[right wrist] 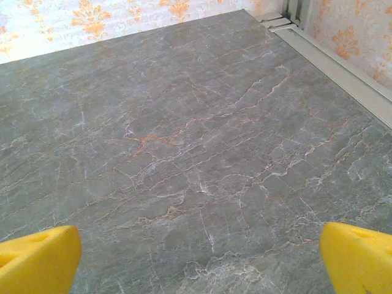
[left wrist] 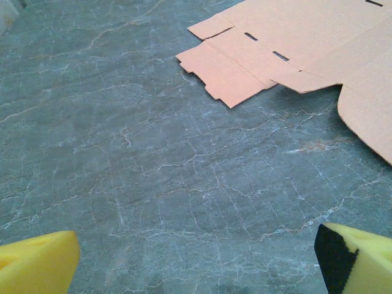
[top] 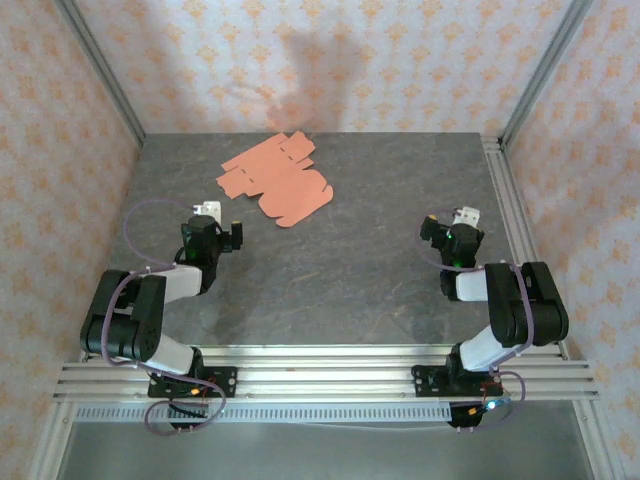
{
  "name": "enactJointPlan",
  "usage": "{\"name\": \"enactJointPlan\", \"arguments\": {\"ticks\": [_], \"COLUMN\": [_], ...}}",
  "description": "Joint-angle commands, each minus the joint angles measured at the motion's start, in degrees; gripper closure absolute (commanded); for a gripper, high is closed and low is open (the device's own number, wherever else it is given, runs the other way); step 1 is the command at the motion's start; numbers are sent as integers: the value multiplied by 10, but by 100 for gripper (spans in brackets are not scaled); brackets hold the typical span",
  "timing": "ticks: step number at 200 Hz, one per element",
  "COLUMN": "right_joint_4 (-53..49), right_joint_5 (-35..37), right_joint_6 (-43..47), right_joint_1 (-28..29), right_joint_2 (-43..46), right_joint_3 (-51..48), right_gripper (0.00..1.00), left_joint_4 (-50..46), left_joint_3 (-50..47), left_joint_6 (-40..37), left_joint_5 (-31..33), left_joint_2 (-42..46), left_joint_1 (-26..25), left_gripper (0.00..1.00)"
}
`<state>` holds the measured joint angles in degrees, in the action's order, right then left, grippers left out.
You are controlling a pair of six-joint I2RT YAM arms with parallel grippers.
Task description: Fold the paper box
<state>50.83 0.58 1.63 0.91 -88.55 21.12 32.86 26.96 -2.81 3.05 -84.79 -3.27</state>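
Observation:
The paper box (top: 278, 178) lies flat on the table as a salmon-orange die-cut sheet with tabs and slits, at the back and left of centre. Its near tabs (left wrist: 233, 70) show at the upper right of the left wrist view. My left gripper (top: 207, 212) stands open a short way in front of the sheet and to its left, its yellow fingertips (left wrist: 37, 262) wide apart over bare table. My right gripper (top: 464, 218) is open too, far to the right of the sheet, with yellow fingertips (right wrist: 358, 257) spread and nothing between them.
The grey marble table (top: 340, 280) is boxed in by patterned walls. A metal rail (top: 505, 200) runs along its right edge, close to the right gripper, and shows as a rail (right wrist: 334, 58) in the right wrist view. Aluminium rails (top: 320, 375) carry both arm bases at the front.

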Motion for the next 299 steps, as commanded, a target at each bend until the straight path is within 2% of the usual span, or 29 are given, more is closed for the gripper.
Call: {"name": "enactJointPlan", "arguments": {"ticks": [1,159,190,216,238,249,299], "right_joint_4": [2,1,3,-89,-182,-218,-292], "right_joint_5": [-4,-4,-8,-6,-17,-20,-28], "right_joint_6": [6,6,7,17,33,34,10], "right_joint_1": [-2,-3,-2,-2,1,5,26], "right_joint_2": [-3,-3,27,110,179,204,269], "right_joint_3": [12,12,0,6,25,35,66], "right_gripper": [1,1,1,1,1,1,1], "left_joint_4": [20,19,20,21,-112,-135,-202], "left_joint_3": [14,14,14,12,78,93,113], "left_joint_6": [10,10,9,8,23,23,58], "left_joint_5": [5,4,5,8,57,63,89], "left_joint_2": [2,2,2,4,21,28,113], "left_joint_1": [4,4,4,3,-7,-10,-39], "left_gripper": [0,0,0,0,0,0,0]}}
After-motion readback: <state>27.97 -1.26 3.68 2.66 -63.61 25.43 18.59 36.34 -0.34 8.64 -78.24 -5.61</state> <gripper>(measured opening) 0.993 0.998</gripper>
